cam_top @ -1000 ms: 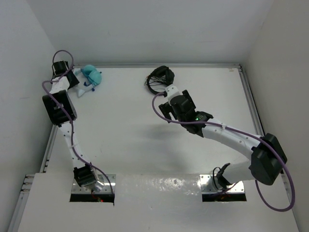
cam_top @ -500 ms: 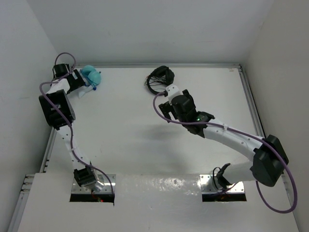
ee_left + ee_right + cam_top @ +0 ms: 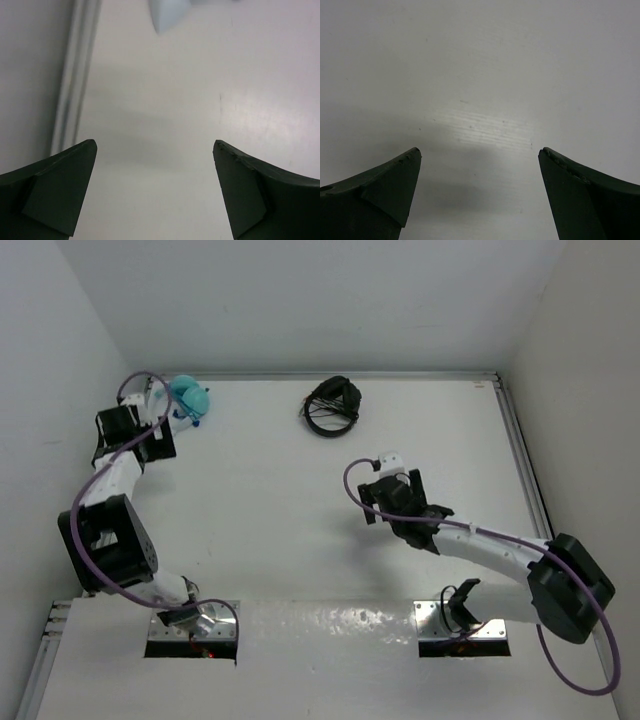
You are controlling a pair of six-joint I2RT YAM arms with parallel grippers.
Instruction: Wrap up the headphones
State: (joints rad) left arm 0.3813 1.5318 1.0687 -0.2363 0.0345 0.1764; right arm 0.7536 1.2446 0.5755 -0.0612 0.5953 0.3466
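Note:
The turquoise headphones (image 3: 190, 397) lie bunched in the far left corner of the table, with a bit of blue cable at their near side. My left gripper (image 3: 162, 425) hovers just near-left of them, open and empty (image 3: 154, 145). In the left wrist view only a pale tip of the headphones (image 3: 167, 15) shows at the top edge. My right gripper (image 3: 388, 468) is over the middle right of the table, apart from everything. It is open, with only bare table between its fingers (image 3: 480, 150).
Black headphones (image 3: 332, 403) with a coiled black cable lie at the far middle of the table. A metal rail (image 3: 75, 75) runs along the left edge, close beside my left gripper. White walls enclose the table on three sides.
My left gripper opened wide and drew back from the turquoise headphones toward the near side. My right arm pulled away from the black headphones toward the table's middle.

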